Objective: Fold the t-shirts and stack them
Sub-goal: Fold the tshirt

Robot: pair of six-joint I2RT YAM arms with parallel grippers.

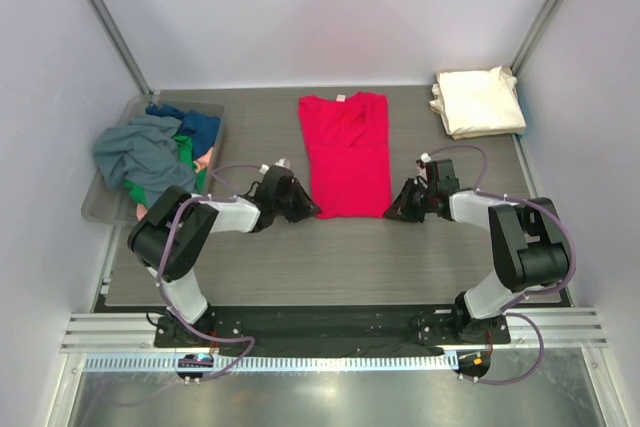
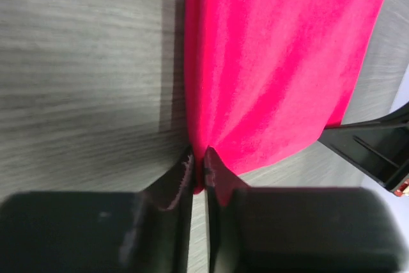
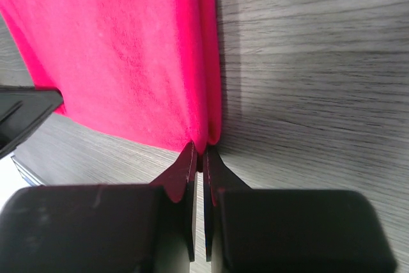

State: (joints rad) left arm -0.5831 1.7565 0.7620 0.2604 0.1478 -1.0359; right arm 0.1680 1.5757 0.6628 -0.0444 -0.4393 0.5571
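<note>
One red t-shirt [image 1: 346,152]; one folded cream t-shirt [image 1: 480,102] beyond its right side. Two grippers: left gripper [image 2: 199,161] and right gripper [image 3: 199,155], each pinched tight on the red t-shirt's near corners.

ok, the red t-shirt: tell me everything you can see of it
The red t-shirt is bright crimson, soft knit cloth, lying flat mid-way across the table as a long narrow panel. Its sides seem folded in, so the long edges look doubled. The collar, with a pale label, points away from the arms and the hem faces them. The left gripper is shut on its near-left corner and the right gripper on its near-right corner, puckering the cloth slightly.
</note>
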